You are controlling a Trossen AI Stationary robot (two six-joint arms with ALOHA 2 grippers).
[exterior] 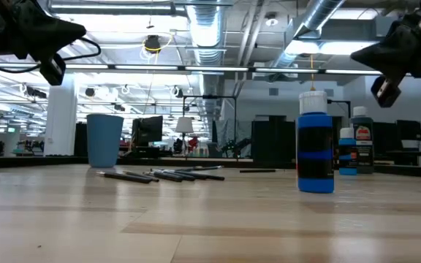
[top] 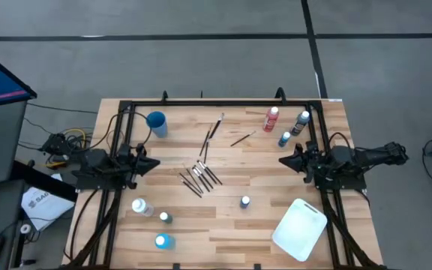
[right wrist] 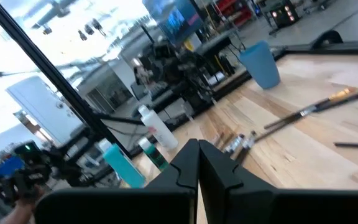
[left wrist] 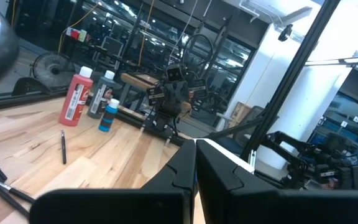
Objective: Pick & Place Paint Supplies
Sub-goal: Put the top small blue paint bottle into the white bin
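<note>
High view: both arms are parked at the table's sides, well clear of everything. The left gripper (top: 154,162) and the right gripper (top: 283,160) point toward each other across the boards, and in each wrist view the fingers are seen pressed together with nothing between them.

Nothing has yet been picked up, by the look of it. A cluster of paintbrushes (top: 199,177) lies ahead of the left fingertips, roughly midway between the two grippers, with four loose brushes (top: 213,133) further back. A red paint bottle (top: 271,118), a dark bottle (top: 301,123) and a small blue bottle (top: 284,139) stand together just behind and beside the right fingertips. A lone small bottle (top: 245,202) stands forward of the right fingers; a white bottle (top: 142,207), a small teal bottle (top: 165,217) and a blue-capped bottle (top: 162,241) sit forward of the left fingers. The blue cup (top: 156,123) is behind the left fingers, the white tray (top: 300,228) forward of the right.

The step in hand is judged to be the first reach. It would be done well if the fingers were spread before descent, an upright bottle were approached squarely at mid-body so it is not tipped, and the grouped bottles were taken from the outside so neighbours are not knocked. Brushes, lying flat and close, would need a pinch across a single handle.
</note>
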